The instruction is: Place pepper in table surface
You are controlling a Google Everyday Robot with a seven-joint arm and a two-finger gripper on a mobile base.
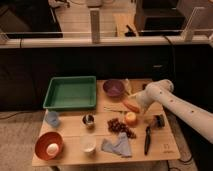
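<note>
The pepper (pixel 131 105) is a small tapered orange-red vegetable lying at the right middle of the light-wood table surface (pixel 165 142). My gripper (pixel 137 102) is at the end of the white arm that reaches in from the right. It sits right at the pepper's right end, low over the table. I cannot tell whether it touches the pepper. A round orange fruit (pixel 130 118) lies just in front of the pepper, and a dark grape bunch (pixel 120 126) lies in front of that.
A green tray (pixel 71 92) stands at the back left and a purple bowl (pixel 114 88) behind the pepper. Also here: a blue cup (pixel 52 118), metal cup (pixel 88 120), orange bowl (pixel 48 145), white cup (pixel 88 143), blue cloth (pixel 117 146) and black tool (pixel 148 137).
</note>
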